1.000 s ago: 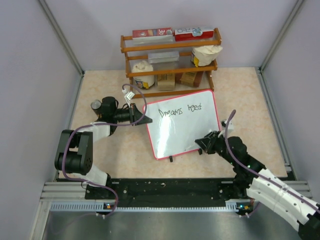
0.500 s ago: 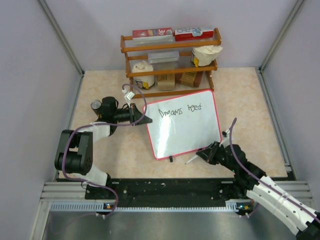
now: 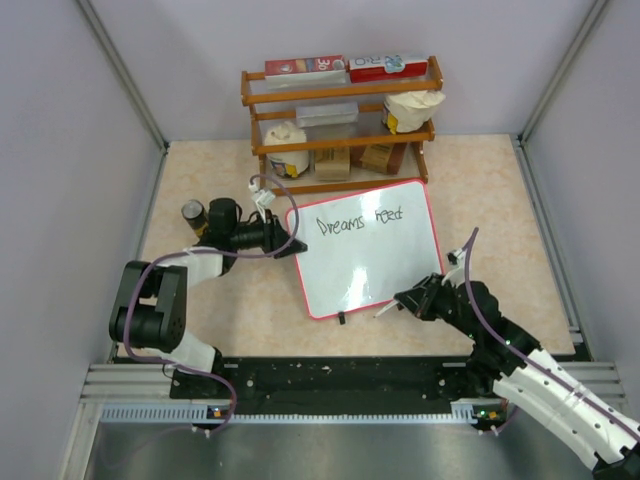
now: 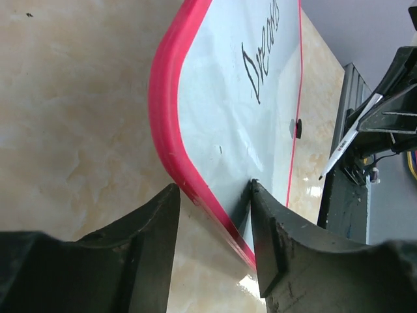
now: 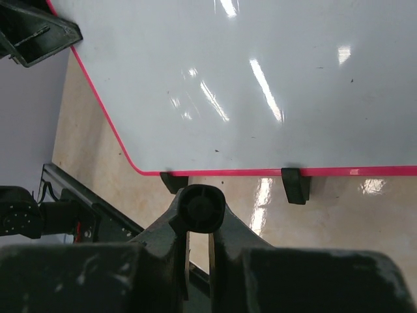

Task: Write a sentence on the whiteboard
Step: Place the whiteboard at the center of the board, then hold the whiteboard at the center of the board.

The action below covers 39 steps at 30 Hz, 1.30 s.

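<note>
The whiteboard (image 3: 362, 268) is propped at a slant on the table, white with a red frame, with black tabs (image 5: 296, 185) on its near edge. The sentence (image 3: 358, 221) reads "Dreams need" in one line near the far edge, and "Dreams" also shows in the left wrist view (image 4: 260, 62). My left gripper (image 3: 294, 244) is open and straddles the board's left edge (image 4: 195, 189) near the far corner, one finger (image 4: 273, 222) on the white face. My right gripper (image 3: 408, 300) is shut on a marker (image 3: 384, 314), black cap end (image 5: 202, 207) up, just off the near edge.
A wooden rack (image 3: 340, 95) with boxes and bags stands behind the board. A small dark can (image 3: 192, 211) sits at the left beside my left arm. The black base rail (image 3: 340, 376) runs along the near edge. Side walls close in both sides.
My right gripper has pulled the marker off the board's lower right part toward the near edge. My left arm shifted a little while staying at the board's left edge.
</note>
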Available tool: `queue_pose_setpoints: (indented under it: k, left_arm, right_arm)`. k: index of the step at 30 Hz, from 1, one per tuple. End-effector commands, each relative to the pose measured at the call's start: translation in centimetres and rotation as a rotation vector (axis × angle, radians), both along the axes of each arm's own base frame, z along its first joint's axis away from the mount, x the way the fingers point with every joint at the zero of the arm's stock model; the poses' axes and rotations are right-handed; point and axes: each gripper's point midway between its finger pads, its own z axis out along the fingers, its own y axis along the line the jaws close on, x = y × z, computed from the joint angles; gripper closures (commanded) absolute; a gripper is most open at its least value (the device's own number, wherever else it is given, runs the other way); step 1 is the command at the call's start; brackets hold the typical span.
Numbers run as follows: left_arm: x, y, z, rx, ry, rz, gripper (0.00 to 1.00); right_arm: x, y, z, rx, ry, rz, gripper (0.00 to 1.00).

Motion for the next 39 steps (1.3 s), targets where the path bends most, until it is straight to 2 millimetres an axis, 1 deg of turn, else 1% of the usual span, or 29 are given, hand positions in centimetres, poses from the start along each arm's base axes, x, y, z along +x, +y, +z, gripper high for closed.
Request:
queue_pose_setpoints:
  k: [1,2,4,5,6,7,10,12,13,14,16,17,18,19,20,21,22,24,25,28,29,31,32,33,34,35,37,38,39]
  left_arm:
    - [0.2,0.4,0.2,0.045,-0.107,0.025,0.45]
    - [0.1,0.4,0.4,0.045,-0.115,0.03,0.4]
    - [0.1,0.5,0.6,0.048,-0.126,0.04,0.34]
    - [0.0,0.7,0.7,0.053,-0.136,0.054,0.16]
    - [0.0,0.8,0.7,0.059,-0.141,0.068,0.05]
    - [-0.1,1.0,0.8,0.066,-0.146,0.082,0.01]
    - [-0.3,1.6,0.9,0.088,-0.166,0.128,0.01]
    - [-1.0,1.8,1.4,0.079,-0.185,0.154,0.01]
    - [-1.6,2.0,0.9,0.08,-0.174,0.167,0.01]
    - [-1.8,2.1,1.9,0.07,-0.202,0.182,0.01]
    - [-2.2,2.7,2.6,0.076,-0.231,0.233,0.01]
    - [-2.4,3.0,2.5,0.083,-0.22,0.252,0.01]
    - [-2.2,3.6,2.7,0.097,-0.225,0.298,0.01]
    - [-2.4,4.0,3.4,0.099,-0.251,0.331,0.01]
    - [-2.4,4.5,3.5,0.112,-0.257,0.367,0.01]
    - [-2.0,5.6,3.2,0.147,-0.249,0.448,0.01]
    - [-2.1,6.5,4.1,0.152,-0.283,0.504,0.01]
    - [-1.9,8.2,4.4,0.176,-0.3,0.619,0.01]
    - [-1.5,10.1,5.2,0.19,-0.337,0.736,0.01]
    - [-1.7,13.0,6.6,0.172,-0.46,0.914,0.01]
    - [-1.5,14.7,6.8,0.177,-0.493,1.016,0.01]
    - [-1.8,16.5,7.4,0.141,-0.592,1.124,0.01]
    - [-1.9,17.6,7.3,0.181,-0.642,1.17,0.01]
    - [-2.0,18.0,6.9,0.209,-0.679,1.18,0.01]
    - [-2.1,18.6,5.1,0.262,-0.685,1.191,0.01]
    - [-2.1,19.7,6.4,0.284,-0.747,1.246,0.01]
    - [-1.9,20.7,3.5,0.366,-0.68,1.28,0.01]
    - [-1.8,21.1,4.0,0.376,-0.709,1.303,0.01]
    - [-1.7,21.2,3.9,0.381,-0.711,1.309,0.01]
  right_arm:
    - [0.4,0.1,2.2,0.004,-0.055,0.003,1.0]
    - [0.4,0.2,2.3,0.005,-0.058,0.004,1.0]
    - [0.5,0.1,2.4,0.003,-0.06,0.003,1.0]
    - [0.5,0.1,2.7,0.006,-0.066,0.004,1.0]
    - [0.8,-0.1,2.7,-0.003,-0.073,-0.013,1.0]
    - [0.9,-0.2,2.8,-0.008,-0.078,-0.016,1.0]
    - [0.9,-0.1,3.0,-0.013,-0.082,-0.014,1.0]
    - [1.0,-0.1,3.0,-0.018,-0.083,-0.013,1.0]
    - [1.1,-0.2,3.0,-0.023,-0.085,-0.015,1.0]
    - [1.1,-0.1,3.1,-0.023,-0.087,-0.014,1.0]
    - [1.1,-0.1,3.0,-0.031,-0.089,-0.011,1.0]
    - [1.1,-0.2,3.1,-0.032,-0.094,-0.012,1.0]
    - [1.2,-0.2,3.2,-0.037,-0.099,-0.009,1.0]
    - [1.3,-0.3,3.4,-0.037,-0.107,-0.017,1.0]
    - [1.3,-0.3,3.4,-0.043,-0.111,-0.016,1.0]
    - [1.5,-0.3,3.6,-0.05,-0.119,-0.018,1.0]
    - [1.6,-0.4,4.1,-0.049,-0.131,-0.02,1.0]
    - [1.8,-0.4,4.4,-0.06,-0.146,-0.021,1.0]
    - [1.9,-0.4,4.7,-0.063,-0.15,-0.021,1.0]
    - [2.1,-0.4,5.3,-0.068,-0.171,-0.021,1.0]
    - [2.2,-0.4,5.3,-0.07,-0.174,-0.021,1.0]
    - [2.3,-0.4,5.6,-0.074,-0.183,-0.019,1.0]
    - [2.3,-0.4,5.8,-0.073,-0.186,-0.02,1.0]
    - [2.3,-0.4,5.8,-0.077,-0.189,-0.02,1.0]
    - [2.4,-0.4,6.0,-0.077,-0.195,-0.02,1.0]
    - [2.5,-0.4,6.0,-0.08,-0.195,-0.023,1.0]
    - [2.6,-0.5,6.2,-0.084,-0.201,-0.029,1.0]
    - [2.7,-0.5,6.3,-0.086,-0.202,-0.028,1.0]
    - [2.7,-0.4,6.4,-0.086,-0.206,-0.024,1.0]
